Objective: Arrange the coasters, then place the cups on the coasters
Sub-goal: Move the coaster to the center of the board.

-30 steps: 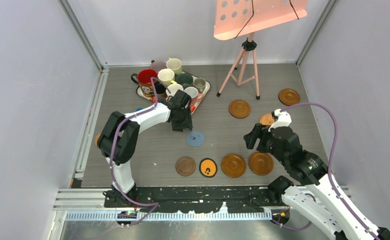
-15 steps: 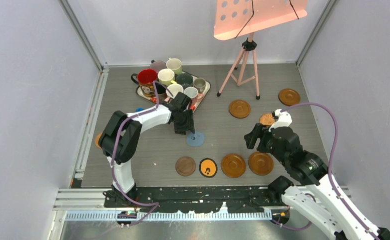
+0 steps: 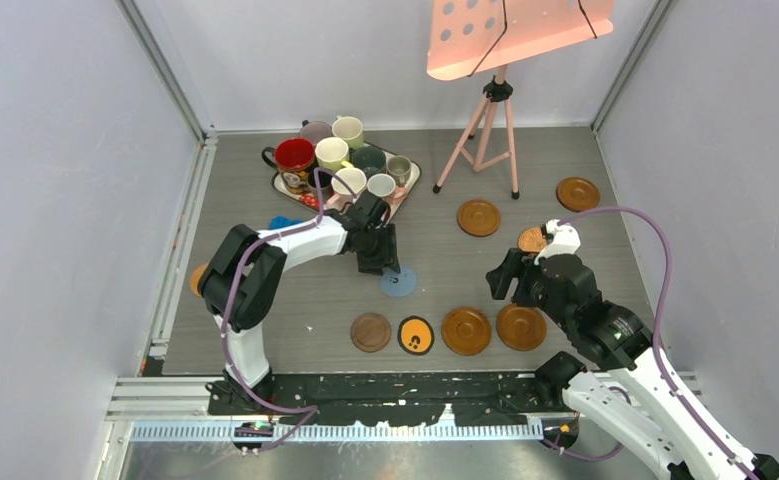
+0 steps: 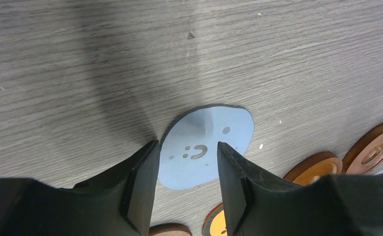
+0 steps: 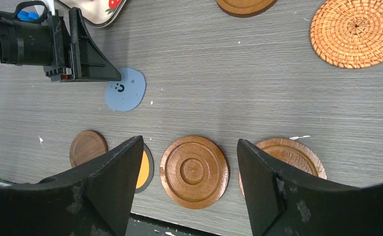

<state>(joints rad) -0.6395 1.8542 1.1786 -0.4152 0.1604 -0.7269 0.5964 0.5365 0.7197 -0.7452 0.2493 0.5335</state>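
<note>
Coaster-arranging step in hand, by the look of it; cups (image 3: 345, 160) bunched on the tray (image 3: 412, 172) at far left, none on a coaster. Left gripper (image 3: 380, 258) low over the blue coaster (image 3: 398, 283), mid-table, just far of the near row; jaws part-way apart, nothing clamped between, tips at the disc's far-left part, touching or just above, cannot tell which. Right gripper (image 3: 510, 275) raised above the right end of the row, jaws wide apart, empty. Near row, left to right: dark wood coaster (image 3: 371, 332), black-and-orange coaster (image 3: 416, 335), brown rimmed coasters (image 3: 466, 330). To the far right: woven orange coaster (image 5: 357, 30) and far brown coasters (image 3: 478, 217), loose, well apart. Next, probably: blue disc to the row. Thin and flat on the table, so hard to pinch; likely a press-and-slide. After that, loose coasters, then cups
</note>
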